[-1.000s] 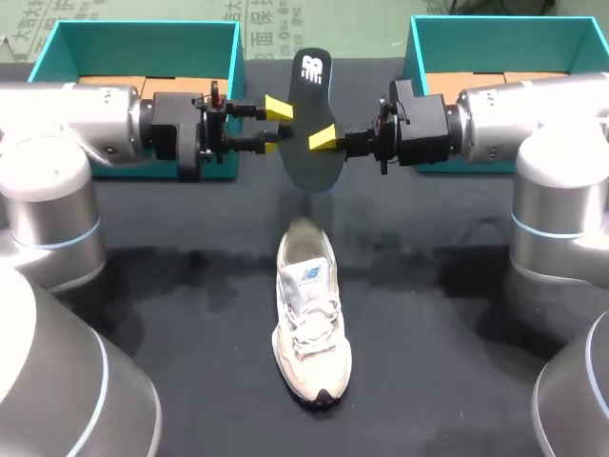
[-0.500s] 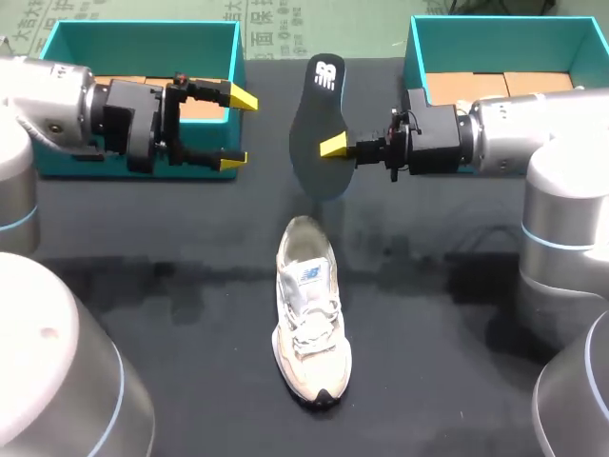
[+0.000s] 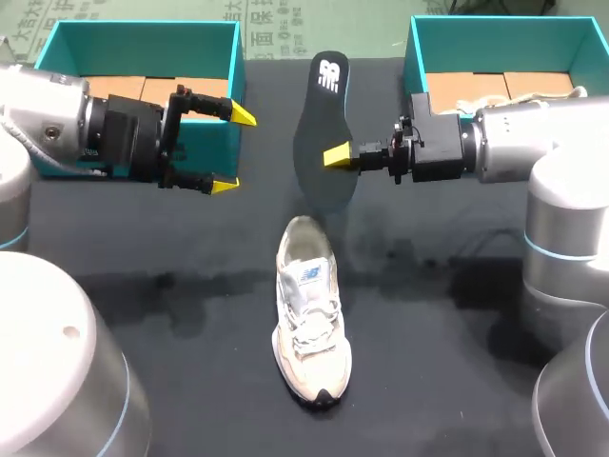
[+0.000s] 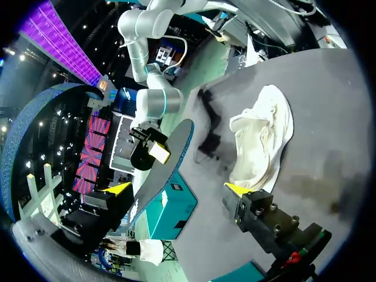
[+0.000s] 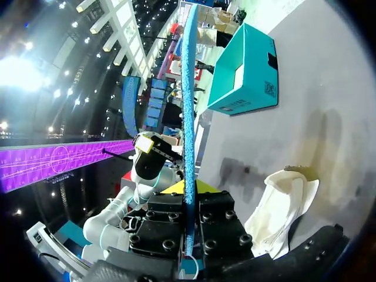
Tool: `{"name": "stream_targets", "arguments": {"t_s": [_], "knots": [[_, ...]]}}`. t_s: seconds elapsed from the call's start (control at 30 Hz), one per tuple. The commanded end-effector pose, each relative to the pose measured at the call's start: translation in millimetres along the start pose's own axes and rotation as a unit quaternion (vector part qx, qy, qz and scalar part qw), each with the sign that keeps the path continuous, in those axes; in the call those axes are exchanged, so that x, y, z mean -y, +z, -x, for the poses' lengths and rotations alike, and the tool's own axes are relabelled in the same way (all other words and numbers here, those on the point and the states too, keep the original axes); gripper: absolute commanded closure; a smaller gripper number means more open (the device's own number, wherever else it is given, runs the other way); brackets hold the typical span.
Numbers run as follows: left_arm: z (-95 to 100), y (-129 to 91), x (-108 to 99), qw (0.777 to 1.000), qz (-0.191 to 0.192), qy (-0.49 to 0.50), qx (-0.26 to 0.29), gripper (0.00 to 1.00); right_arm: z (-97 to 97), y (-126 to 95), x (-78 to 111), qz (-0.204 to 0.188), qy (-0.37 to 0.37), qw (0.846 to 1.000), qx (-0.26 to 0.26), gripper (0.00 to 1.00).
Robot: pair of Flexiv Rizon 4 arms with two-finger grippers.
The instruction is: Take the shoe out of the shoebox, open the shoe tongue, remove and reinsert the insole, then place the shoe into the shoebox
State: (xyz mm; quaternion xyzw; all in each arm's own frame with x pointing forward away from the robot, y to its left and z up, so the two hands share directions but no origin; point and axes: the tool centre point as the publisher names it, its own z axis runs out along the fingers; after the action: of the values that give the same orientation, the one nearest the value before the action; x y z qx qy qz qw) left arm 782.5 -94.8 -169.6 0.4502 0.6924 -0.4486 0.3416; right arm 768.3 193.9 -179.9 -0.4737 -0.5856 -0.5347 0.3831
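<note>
- Right gripper is clamping the insole across its width, near mid-length. Only one yellow tip is showing in the head view; the other is hidden behind the insole.
- In the right wrist view the insole is running edge-on between the two finger blocks, with the blue underside showing.
- Insole is hanging above the table, between the two shoeboxes. Its long axis is running far-to-near, with the logo heel end pointing to the far edge and the toe end pointing down toward the shoe.
- The insole's toe end is sitting just past the shoe's heel opening. Cannot tell whether it is touching the table.
- Left gripper is standing wide open and empty, in front of the left shoebox, with its tips pointing toward the insole.
- Bare cloth is lying between the left gripper's tips and the insole's edge, so there is free room there. More open cloth is lying on both sides of the shoe.
- Shoe is lying flat and upright mid-table, with its long axis far-to-near, its dark toe pointing to the near edge, and its laces facing up.
- Right shoebox is sitting behind the right arm. A pale thing inside it is partly cut off by the arm and is too unclear to identify.
</note>
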Motion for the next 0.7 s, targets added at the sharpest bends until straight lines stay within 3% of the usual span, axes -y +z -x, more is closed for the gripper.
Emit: {"name": "stream_targets", "arguments": {"t_s": [0.03,0.07,0.1,0.43,0.47,0.57,0.7], "knots": [[-7.3,-16.9,22.4,0.973,0.106,-0.172,-0.114,0.00,4.2,-1.1,9.9,0.003,-0.002,1.000,0.014,1.00],[-10.3,-17.2,23.1,0.965,0.135,-0.175,-0.139,0.00,4.2,-1.1,9.9,0.003,-0.002,1.000,0.014,1.00],[-12.4,-18.3,24.3,0.955,0.201,-0.140,-0.169,0.00,4.2,-1.1,9.9,0.003,-0.002,1.000,0.014,1.00],[-12.4,-18.3,24.3,0.955,0.201,-0.140,-0.169,0.00,4.2,-1.1,9.9,0.003,-0.002,1.000,0.014,1.00],[-14.4,-4.4,22.9,0.936,0.251,-0.159,-0.191,0.00,4.2,-1.1,9.9,0.003,-0.002,1.000,0.014,1.00],[-27.2,13.3,9.9,0.896,0.273,-0.259,-0.234,0.00,9.2,0.8,11.0,0.009,-0.012,1.000,0.012,1.00],[-47.6,18.7,2.4,0.852,0.298,-0.332,-0.273,0.00,27.7,6.2,12.6,0.038,-0.037,0.999,0.010,1.00]]}}
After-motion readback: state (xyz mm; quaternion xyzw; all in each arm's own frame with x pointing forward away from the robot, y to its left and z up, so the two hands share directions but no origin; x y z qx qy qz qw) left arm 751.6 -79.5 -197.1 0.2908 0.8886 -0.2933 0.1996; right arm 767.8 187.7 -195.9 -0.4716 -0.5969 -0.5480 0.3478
